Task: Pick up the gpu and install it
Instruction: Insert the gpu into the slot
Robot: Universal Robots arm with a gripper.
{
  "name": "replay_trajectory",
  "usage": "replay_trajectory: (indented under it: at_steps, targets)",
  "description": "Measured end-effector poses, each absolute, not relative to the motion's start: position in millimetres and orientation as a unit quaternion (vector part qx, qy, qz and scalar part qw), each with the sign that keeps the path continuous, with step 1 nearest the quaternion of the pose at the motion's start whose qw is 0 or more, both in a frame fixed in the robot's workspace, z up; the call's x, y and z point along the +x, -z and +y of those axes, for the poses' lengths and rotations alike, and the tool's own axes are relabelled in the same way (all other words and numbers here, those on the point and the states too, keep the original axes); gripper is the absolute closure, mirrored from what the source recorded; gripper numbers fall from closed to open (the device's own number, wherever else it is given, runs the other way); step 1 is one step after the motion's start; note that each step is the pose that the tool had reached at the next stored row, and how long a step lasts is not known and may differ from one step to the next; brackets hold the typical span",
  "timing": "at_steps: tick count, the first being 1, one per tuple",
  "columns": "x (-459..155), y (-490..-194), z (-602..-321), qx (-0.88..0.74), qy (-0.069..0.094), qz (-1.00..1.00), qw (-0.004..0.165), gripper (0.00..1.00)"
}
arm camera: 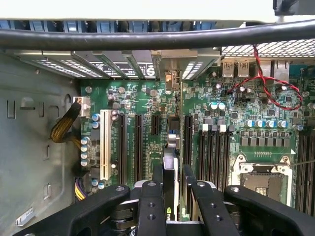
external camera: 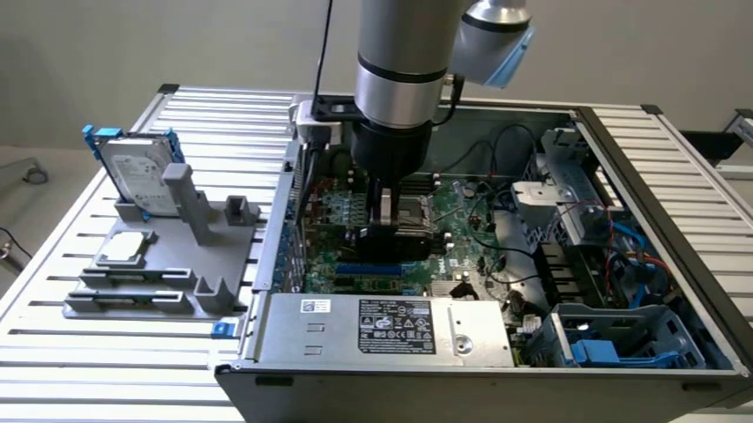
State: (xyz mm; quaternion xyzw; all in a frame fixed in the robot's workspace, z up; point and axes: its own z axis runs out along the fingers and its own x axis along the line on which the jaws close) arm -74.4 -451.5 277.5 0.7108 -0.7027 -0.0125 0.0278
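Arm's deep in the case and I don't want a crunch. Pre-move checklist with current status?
1. gpu clamped in the gripper: ok.
2. Card edge-on and parallel with the black slots: ok.
3. Card's lower edge lined up over one slot: cannot tell, hidden under the gripper.
4. Card seated in a slot: cannot tell.
5. Red and black wires apart from the card: ok.

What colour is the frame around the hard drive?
The frame is blue, best seen in the exterior view.
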Motion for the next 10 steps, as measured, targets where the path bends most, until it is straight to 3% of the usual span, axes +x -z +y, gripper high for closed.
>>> replay_trajectory:
  at_steps: [10]
  targets:
    - [-74.4, -276.4, -454.2, 0.711, 0.013, -0.703, 0.028, 0.73]
